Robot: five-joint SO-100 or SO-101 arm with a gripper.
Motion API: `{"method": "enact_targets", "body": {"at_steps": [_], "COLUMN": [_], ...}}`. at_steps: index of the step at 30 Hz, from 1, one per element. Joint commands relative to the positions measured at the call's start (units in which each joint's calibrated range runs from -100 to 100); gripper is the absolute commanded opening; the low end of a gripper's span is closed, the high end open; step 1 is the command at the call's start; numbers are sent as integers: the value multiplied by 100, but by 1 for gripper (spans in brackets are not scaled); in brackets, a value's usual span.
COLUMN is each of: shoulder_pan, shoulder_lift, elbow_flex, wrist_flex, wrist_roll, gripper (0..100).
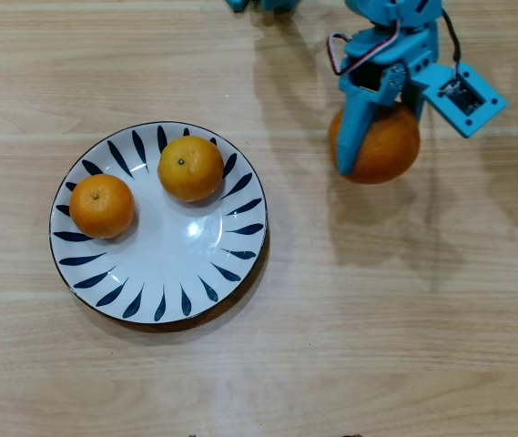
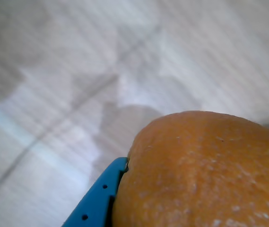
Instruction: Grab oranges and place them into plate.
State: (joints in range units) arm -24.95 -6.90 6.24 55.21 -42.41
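Observation:
The white plate [image 1: 190, 273] with dark blue leaf strokes lies at the left of the overhead view. Two small oranges rest in it: a deeper orange one [image 1: 101, 206] at its left and a yellowish one [image 1: 190, 167] near its top. The larger orange [image 1: 381, 146] is at the upper right, clamped between the blue fingers of my gripper [image 1: 377, 137], which is shut on it. In the wrist view this orange [image 2: 205, 175] fills the lower right, with one blue finger [image 2: 96, 198] pressed against its left side. It does not touch the table.
The surface is a light wooden table [image 1: 377, 319]. The arm's blue body [image 1: 395, 36] and a small camera module [image 1: 463, 96] reach in from the top right. Shadows fall beneath the arm.

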Motion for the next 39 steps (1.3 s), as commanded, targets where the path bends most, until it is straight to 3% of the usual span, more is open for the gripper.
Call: {"method": "enact_targets", "body": {"at_steps": [1,6,18,33,39], "shoulder_pan": [866,1680,2753,3116,3091], "shoulder_lift": [-1018,-1339,123,1518,1535], "elbow_flex": [177,530,775,240,295], "wrist_flex": [-824,-1709,-3703,-3910,-3892], "wrist_roll": [650,1235,1314,1261,1026], "gripper": [27,27,27,27,40]}}
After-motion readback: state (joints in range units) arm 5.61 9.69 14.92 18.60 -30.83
